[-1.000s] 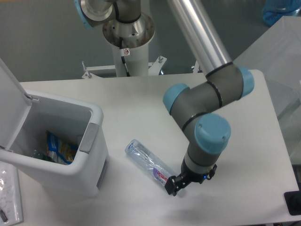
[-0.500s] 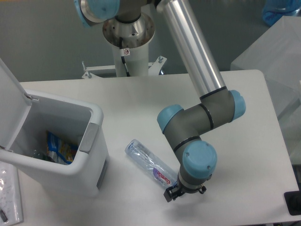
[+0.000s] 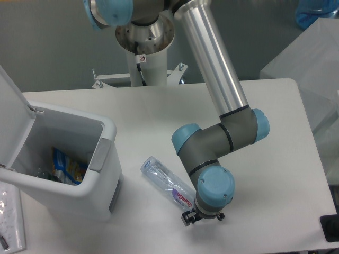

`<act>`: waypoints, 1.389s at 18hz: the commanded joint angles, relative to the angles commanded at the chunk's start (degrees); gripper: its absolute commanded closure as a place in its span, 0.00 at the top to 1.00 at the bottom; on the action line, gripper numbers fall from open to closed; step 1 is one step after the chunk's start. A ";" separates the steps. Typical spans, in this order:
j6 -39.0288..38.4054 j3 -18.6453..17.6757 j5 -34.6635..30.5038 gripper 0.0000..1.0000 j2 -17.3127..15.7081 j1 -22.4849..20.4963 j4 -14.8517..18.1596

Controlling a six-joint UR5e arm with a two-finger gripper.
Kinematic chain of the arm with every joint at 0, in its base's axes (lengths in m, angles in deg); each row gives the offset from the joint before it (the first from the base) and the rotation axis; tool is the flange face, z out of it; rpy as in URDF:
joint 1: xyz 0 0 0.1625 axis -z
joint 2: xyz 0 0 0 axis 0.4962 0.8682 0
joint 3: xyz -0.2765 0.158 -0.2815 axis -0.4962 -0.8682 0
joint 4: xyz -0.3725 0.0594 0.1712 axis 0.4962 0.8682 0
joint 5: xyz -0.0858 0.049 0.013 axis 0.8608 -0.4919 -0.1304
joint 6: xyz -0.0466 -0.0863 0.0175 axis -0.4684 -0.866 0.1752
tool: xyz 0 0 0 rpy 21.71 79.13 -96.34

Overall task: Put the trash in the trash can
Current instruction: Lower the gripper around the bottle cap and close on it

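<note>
Tool [image 3: 189, 218] seen low over worktop [image 3: 159, 111], at labelled end of bottle [image 3: 168, 184]; mostly hidden under blue-capped wrist joint, so whether fingers are apart or clamped cannot be told. Bottle (clear, crushed, purple-pink label) laid flat on worktop, tilted diagonally, its far end pointed toward trash can [image 3: 106, 159] and near its front corner. Trash can stood at left, lid flipped up, colourful wrappers seen inside. Possibly contact between tool and bottle; view unclear.
</note>
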 joint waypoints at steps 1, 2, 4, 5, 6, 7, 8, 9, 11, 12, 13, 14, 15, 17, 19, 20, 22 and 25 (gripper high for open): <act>0.00 0.00 0.00 0.59 -0.09 0.00 0.00; 0.00 0.00 0.09 0.55 -0.09 0.00 0.00; 0.00 -0.09 0.09 0.52 -0.26 0.00 0.09; 0.00 -0.09 0.09 0.52 -0.26 0.00 0.09; 0.00 -0.09 0.09 0.52 -0.26 0.09 0.09; 0.00 -0.09 0.09 0.51 -0.35 0.00 0.09; 0.00 0.00 0.09 0.51 -0.35 0.00 0.09; 0.00 -0.09 0.09 0.51 -0.35 0.00 0.09; 0.00 -0.09 0.09 0.49 -0.44 0.09 0.09; 0.00 -0.09 0.09 0.48 -0.35 0.00 0.09; 0.00 -0.09 0.09 0.47 -0.44 0.09 0.09; 0.00 -0.09 0.09 0.46 -0.44 0.09 0.00; -0.09 -0.09 0.09 0.43 -0.35 0.09 0.09; -0.09 -0.09 0.09 0.35 -0.44 0.52 0.00; -0.09 0.00 0.17 0.33 -0.61 0.62 -0.17; -0.09 0.00 0.35 0.33 -0.70 0.62 -0.35; -0.35 0.09 0.79 0.33 -1.66 0.62 -0.44; -0.35 0.44 2.98 0.33 -4.65 0.27 -0.53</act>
